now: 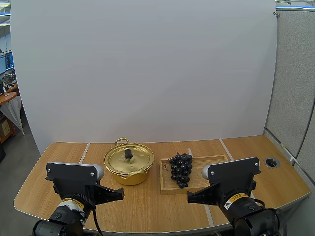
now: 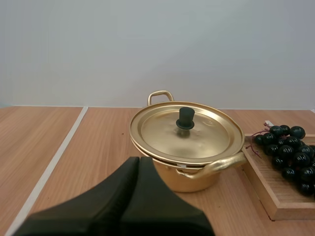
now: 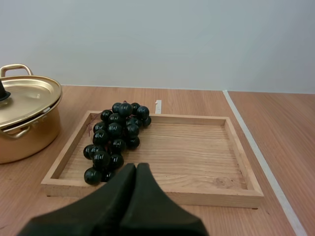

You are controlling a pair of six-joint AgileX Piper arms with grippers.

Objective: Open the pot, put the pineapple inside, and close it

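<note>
A gold pot (image 1: 129, 164) (image 2: 189, 147) (image 3: 24, 118) with its lid on and a black knob (image 1: 128, 154) (image 2: 185, 118) stands mid-table. To its right, a bunch of dark grapes (image 1: 181, 169) (image 3: 115, 140) (image 2: 290, 152) lies in the left part of a wooden tray (image 1: 212, 162) (image 3: 197, 147) (image 2: 275, 196); I see no pineapple. My left gripper (image 1: 120, 194) (image 2: 139, 164) hovers near the table's front, short of the pot, fingers together as one dark wedge. My right gripper (image 1: 189, 198) (image 3: 136, 169) hangs in front of the tray, shut on nothing.
A round grommet hole (image 1: 271, 162) sits at the table's right rear. Pale seams (image 1: 84, 151) run front to back across the wooden tabletop. The right half of the tray is bare.
</note>
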